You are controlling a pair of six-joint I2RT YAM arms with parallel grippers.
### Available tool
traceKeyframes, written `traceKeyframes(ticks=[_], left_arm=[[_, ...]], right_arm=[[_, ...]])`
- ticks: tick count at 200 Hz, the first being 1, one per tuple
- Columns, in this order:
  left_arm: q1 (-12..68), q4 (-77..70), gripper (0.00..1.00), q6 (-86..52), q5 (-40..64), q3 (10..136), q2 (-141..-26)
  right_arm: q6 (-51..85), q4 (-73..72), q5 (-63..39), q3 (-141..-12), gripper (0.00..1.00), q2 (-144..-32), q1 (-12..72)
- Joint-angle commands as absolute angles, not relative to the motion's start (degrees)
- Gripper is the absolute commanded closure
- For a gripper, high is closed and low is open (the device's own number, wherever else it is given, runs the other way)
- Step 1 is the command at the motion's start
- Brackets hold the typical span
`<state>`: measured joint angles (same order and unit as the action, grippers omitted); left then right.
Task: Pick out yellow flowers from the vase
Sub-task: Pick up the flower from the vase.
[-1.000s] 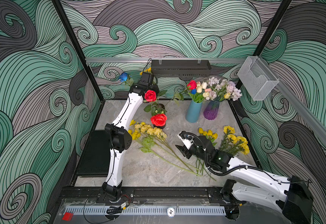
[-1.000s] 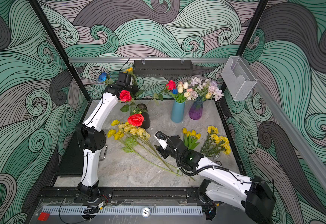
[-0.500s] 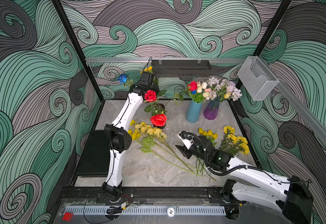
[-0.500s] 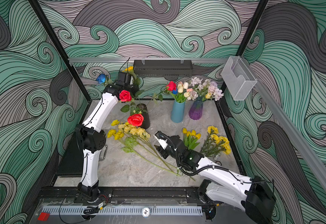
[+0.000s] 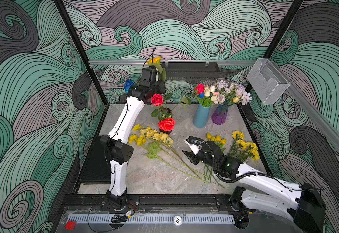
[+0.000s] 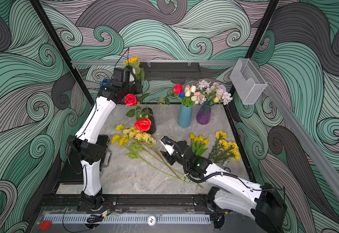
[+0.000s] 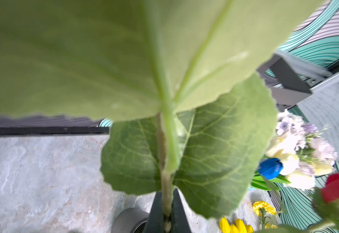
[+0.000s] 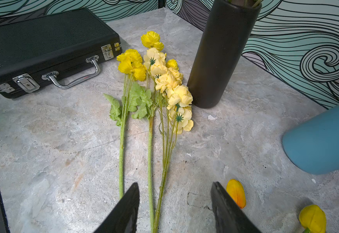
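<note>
Upper centre of both top views: sunflower (image 5: pixel 154 60) bloom is standing high, up-frame of the black vase (image 8: pixel 221 60); left end effector (image 7: pixel 166 203) is clamping its stem, jaws tight around it; right end effector (image 8: pixel 174 187) is hovering half-spread and empty over stems of yellow flowers (image 5: pixel 151 137) lying mid-frame on the tabletop (image 5: pixel 144 177); yellow tulips (image 5: pixel 216 138) and pom-poms (image 5: pixel 245 145) are lying right of centre, beside that arm.

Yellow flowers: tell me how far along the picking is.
Done: yellow sprays, tulips and pom-poms lie on the table. In hand: the left gripper is shut on the sunflower stem, held above the black vase. Left: setting it down, and seemingly one yellow bud in the purple vase.
</note>
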<state>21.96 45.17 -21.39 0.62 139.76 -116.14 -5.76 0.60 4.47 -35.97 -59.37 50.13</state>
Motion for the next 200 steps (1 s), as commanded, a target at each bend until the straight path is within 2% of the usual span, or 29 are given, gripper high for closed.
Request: traceKeyframes(ticks=[1, 100, 200], left_arm=[[22.45, 43.00, 0.97, -18.38, 0.35, 140.27, -112.70], [22.45, 40.06, 0.97, -14.14, 1.05, 140.40, -103.56], [21.90, 48.55, 0.97, -10.50, -7.07, 140.78, -92.98]], right_arm=[[-6.01, 0.21, 3.94, -37.96, 0.43, -58.61, 49.83], [-7.38, 2.15, 4.03, -42.07, 0.44, -56.97, 49.83], [-7.29, 2.87, 3.29, -43.80, 0.44, -57.02, 49.82]])
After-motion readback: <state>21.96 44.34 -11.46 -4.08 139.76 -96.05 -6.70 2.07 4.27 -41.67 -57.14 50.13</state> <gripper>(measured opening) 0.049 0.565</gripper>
